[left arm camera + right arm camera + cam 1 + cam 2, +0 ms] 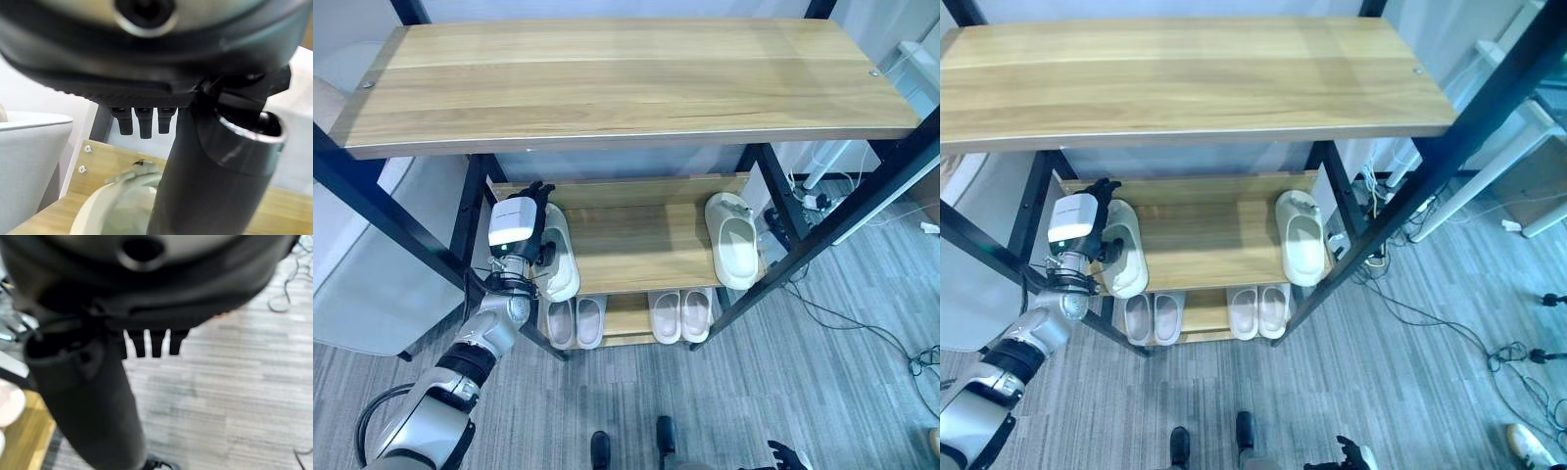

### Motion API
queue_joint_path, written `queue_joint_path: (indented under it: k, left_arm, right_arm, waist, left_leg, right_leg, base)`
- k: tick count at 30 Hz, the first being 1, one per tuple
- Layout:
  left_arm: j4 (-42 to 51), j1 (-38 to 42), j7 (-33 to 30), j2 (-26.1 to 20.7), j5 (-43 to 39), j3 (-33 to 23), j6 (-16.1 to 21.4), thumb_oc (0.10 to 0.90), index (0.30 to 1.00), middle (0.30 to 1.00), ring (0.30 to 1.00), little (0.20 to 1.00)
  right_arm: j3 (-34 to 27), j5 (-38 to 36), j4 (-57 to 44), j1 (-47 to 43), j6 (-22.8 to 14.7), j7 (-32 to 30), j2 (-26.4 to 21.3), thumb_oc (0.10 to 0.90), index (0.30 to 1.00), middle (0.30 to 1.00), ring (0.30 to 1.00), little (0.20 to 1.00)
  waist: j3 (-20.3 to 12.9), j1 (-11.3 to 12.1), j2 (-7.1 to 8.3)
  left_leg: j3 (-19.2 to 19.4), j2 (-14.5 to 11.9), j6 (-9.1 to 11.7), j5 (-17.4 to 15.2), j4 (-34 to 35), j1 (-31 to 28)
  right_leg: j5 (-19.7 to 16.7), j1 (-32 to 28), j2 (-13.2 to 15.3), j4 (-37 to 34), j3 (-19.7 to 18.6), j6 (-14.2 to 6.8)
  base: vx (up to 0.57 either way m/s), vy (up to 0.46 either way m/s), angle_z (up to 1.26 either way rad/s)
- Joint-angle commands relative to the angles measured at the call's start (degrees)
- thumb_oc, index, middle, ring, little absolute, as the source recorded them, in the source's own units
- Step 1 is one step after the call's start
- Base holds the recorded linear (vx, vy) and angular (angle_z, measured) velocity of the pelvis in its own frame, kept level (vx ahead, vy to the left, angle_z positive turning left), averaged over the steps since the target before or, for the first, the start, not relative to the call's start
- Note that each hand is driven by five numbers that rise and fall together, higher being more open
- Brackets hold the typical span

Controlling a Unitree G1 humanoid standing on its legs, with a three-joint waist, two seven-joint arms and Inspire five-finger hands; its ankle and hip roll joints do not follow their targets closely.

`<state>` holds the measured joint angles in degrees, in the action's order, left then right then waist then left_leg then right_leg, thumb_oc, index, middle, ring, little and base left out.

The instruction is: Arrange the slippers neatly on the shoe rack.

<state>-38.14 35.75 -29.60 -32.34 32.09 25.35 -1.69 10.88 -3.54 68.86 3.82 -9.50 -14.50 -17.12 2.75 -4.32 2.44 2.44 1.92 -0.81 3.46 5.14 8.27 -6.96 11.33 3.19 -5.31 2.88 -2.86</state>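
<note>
Two cream slippers lie on the shoe rack's middle shelf, one right of centre, the other at left under the left robot hand, fingers straight, while the right robot hand, relaxed, hangs at the frame's bottom edge.

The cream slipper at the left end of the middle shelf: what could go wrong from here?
1. The cream slipper lies at the left end of the middle shelf, its heel near the front edge; a push from the left robot hand might tip it off onto the pairs below.
2. The hand works close to the black rack post, so it may bump it.
3. The other cream slipper lies far right, so the pair stays apart.
</note>
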Motion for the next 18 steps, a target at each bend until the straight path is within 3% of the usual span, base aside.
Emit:
queue_joint_path:
  k: [1,3,4,11,18]
  left_arm:
    - [-3.8,14.3,-5.7,-1.5,0.4,-0.4,0.3,0.8,0.9,0.9,0.9,0.9]
    - [-4.5,15.1,-6.0,-0.9,-0.5,-0.2,0.2,0.8,0.9,0.9,0.9,0.9]
    - [-5.5,15.6,-5.9,-0.6,-1.0,0.1,0.3,0.4,0.3,0.3,0.3,0.3]
    - [-4.9,15.7,-5.1,3.0,-4.2,0.6,2.3,0.4,0.3,0.3,0.3,0.3]
    - [-2.4,15.2,-10.3,6.8,-2.8,3.2,4.5,0.4,0.3,0.3,0.3,0.3]
  right_arm:
    - [0.6,-0.6,-1.5,0.7,-1.1,-2.8,-2.3,0.8,0.9,0.9,0.9,0.9]
    - [0.9,-0.8,-1.9,0.5,-1.2,-3.0,-2.1,0.8,0.9,0.9,0.9,0.9]
    - [1.2,-0.8,-2.2,0.4,-1.2,-3.1,-1.8,0.8,0.9,0.9,0.9,0.9]
    - [1.5,-0.6,-3.8,0.2,-1.1,-3.9,-1.7,0.8,0.9,0.9,0.9,0.9]
    - [3.3,-0.3,-3.4,-1.3,-1.8,-5.5,-2.5,0.8,0.9,0.9,0.9,0.9]
  waist:
    - [-0.6,-0.2,-1.63]
    - [-0.5,-0.4,-1.63]
    - [-0.4,-0.6,-1.56]
    - [0.5,-1.2,-1.65]
    - [2.5,-2.5,-1.32]
  left_leg:
    - [-2.2,0.2,2.5,-3.0,-0.1,1.6]
    - [-2.2,0.2,2.5,-2.9,-0.1,1.8]
    - [-2.1,0.2,2.5,-2.9,-0.1,2.1]
    - [-1.6,0.3,2.3,-2.8,-0.1,3.1]
    - [-0.5,0.2,2.2,-2.4,-0.1,5.4]
  right_leg:
    - [3.6,-1.7,1.7,0.3,-0.4,-6.5]
    - [3.4,-1.4,1.7,0.3,-0.4,-6.5]
    - [3.4,-1.2,1.7,0.3,-0.6,-6.5]
    - [3.1,0.2,1.9,0.7,-1.1,-6.4]
    - [2.3,3.2,1.8,1.1,-2.2,-6.2]
  base:
    - [0.0,0.0,0.0]
    - [0.0,0.0,0.0]
    - [0.0,0.0,0.0]
    - [-0.01,0.0,-0.01]
    - [-0.05,-0.017,-0.06]
